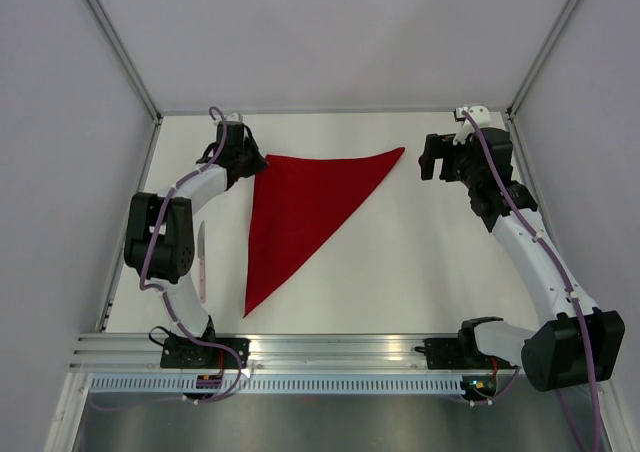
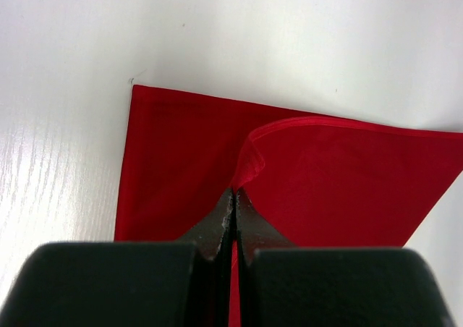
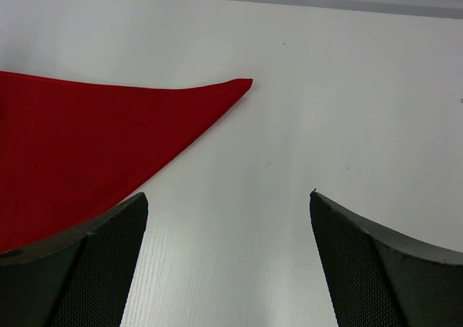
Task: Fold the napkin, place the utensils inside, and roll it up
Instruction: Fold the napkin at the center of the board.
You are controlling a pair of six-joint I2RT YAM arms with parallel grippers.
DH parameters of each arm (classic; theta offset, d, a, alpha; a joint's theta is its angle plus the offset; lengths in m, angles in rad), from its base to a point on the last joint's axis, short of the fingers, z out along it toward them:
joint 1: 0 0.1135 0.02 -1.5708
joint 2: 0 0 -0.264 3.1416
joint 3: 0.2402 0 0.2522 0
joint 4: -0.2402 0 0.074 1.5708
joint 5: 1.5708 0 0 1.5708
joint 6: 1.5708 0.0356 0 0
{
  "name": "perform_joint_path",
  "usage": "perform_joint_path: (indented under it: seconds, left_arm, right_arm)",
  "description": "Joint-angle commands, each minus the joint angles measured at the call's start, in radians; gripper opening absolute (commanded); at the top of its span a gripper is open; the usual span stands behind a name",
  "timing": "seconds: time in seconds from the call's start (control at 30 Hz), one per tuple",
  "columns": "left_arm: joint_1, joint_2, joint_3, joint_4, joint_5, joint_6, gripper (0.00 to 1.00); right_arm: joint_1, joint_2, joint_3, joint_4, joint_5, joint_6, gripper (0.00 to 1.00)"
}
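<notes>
Pinching one folded red napkin (image 1: 300, 202), left tool (image 2: 233, 194) clamped tight, right tool (image 3: 228, 195) spread wide, empty, pale utensils (image 1: 203, 262), count unclear.

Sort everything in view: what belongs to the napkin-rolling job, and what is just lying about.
Job: napkin, folded to a triangle; utensils, left of the napkin; left gripper, shut on a napkin corner; right gripper, open, empty.
Just there: table; metal rail at its near edge.
</notes>
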Motion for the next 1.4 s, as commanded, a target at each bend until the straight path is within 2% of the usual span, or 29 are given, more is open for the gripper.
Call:
perform_joint_path:
  seconds: [0.0,0.27,0.37,0.5,0.6,0.7,0.93,1.1,1.37]
  left_arm:
    - [0.008,0.014,0.036,-0.008,0.024,0.028,0.02]
    - [0.01,0.029,0.029,-0.008,-0.012,0.036,0.04]
    - [0.01,0.037,0.028,-0.01,-0.035,0.04,0.11]
    - [0.012,0.046,0.029,-0.008,-0.055,0.048,0.35]
    - [0.024,0.051,0.04,-0.008,-0.081,0.048,0.46]
    - [0.041,0.04,0.046,-0.014,-0.087,0.039,0.5]
    - [0.042,-0.064,-0.023,-0.071,-0.223,-0.001,0.55]
    - [0.042,-0.236,-0.184,-0.161,-0.402,-0.072,0.57]
    - [0.068,-0.489,-0.414,-0.399,-0.501,-0.194,0.59]
  right_arm:
    - [-0.003,0.003,0.027,-0.021,-0.002,0.014,0.97]
    - [-0.003,0.0,0.026,-0.023,-0.004,0.014,0.97]
    - [-0.003,-0.001,0.026,-0.023,-0.005,0.014,0.97]
    - [-0.003,-0.003,0.027,-0.024,-0.011,0.017,0.97]
    - [-0.003,-0.004,0.029,-0.024,-0.017,0.017,0.97]
    - [-0.003,-0.009,0.03,-0.026,-0.023,0.02,0.97]
    - [-0.003,-0.018,0.033,-0.032,-0.075,0.03,0.97]
    - [-0.002,-0.02,0.029,-0.038,-0.152,0.05,0.97]
    - [0.001,-0.013,0.03,-0.049,-0.227,0.066,0.96]
